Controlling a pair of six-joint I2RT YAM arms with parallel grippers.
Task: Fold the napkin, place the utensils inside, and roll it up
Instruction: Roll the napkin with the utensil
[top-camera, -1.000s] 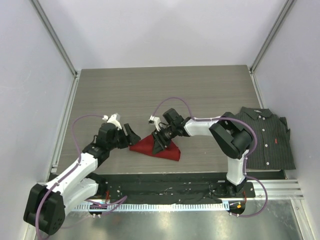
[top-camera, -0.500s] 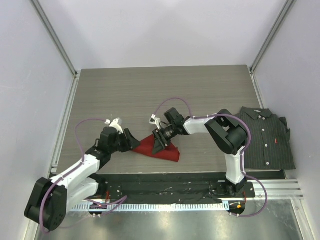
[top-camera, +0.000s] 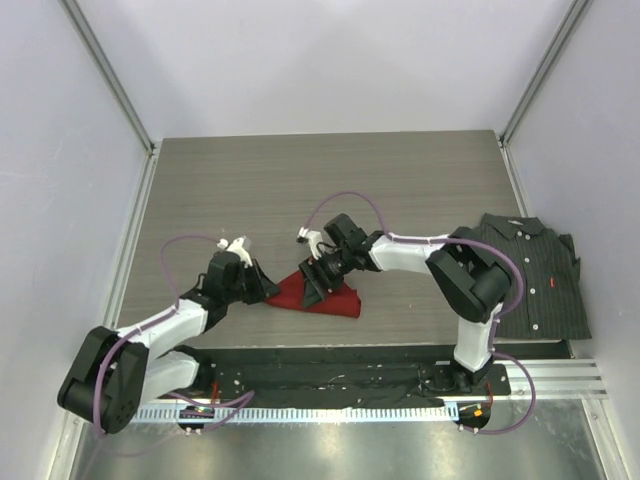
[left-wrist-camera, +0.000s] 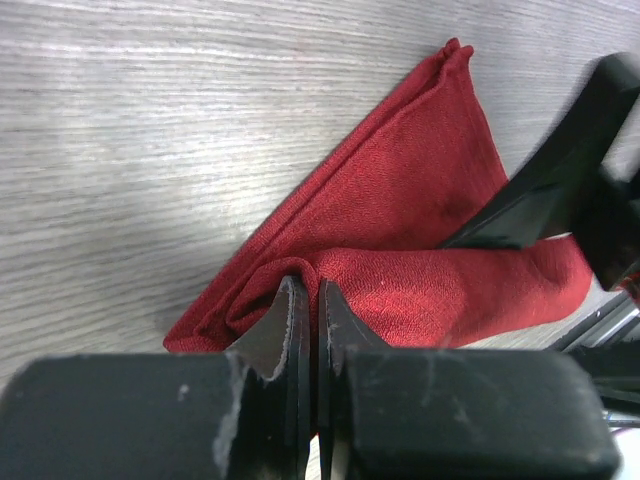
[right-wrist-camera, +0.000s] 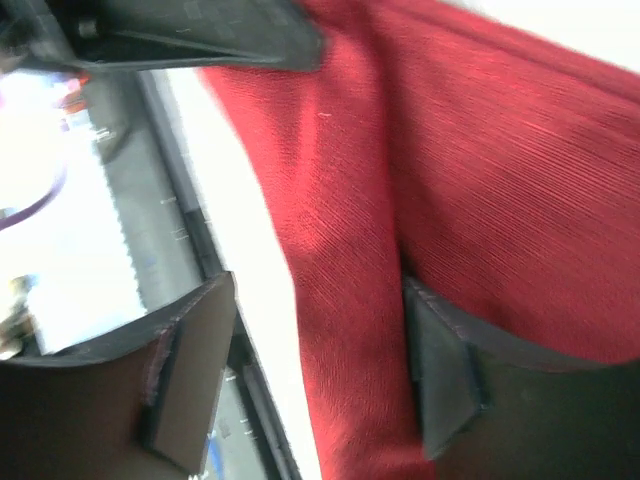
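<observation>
Red cloth, one napkin (top-camera: 332, 299), lay folded on the table (top-camera: 300, 180) from above, both arms crowding it and one pinstriped shirt (top-camera: 530, 275) well apart; at the left wrist we saw the left gripper (left-wrist-camera: 308, 292) pinched almost closed on its fold; at the right wrist the right gripper (right-wrist-camera: 315, 370) gaped astride it.

The grey wood-grain table (top-camera: 330, 180) carries the folded red napkin (top-camera: 342, 303) near its front and a pinstriped shirt (top-camera: 540, 280) at right.
</observation>
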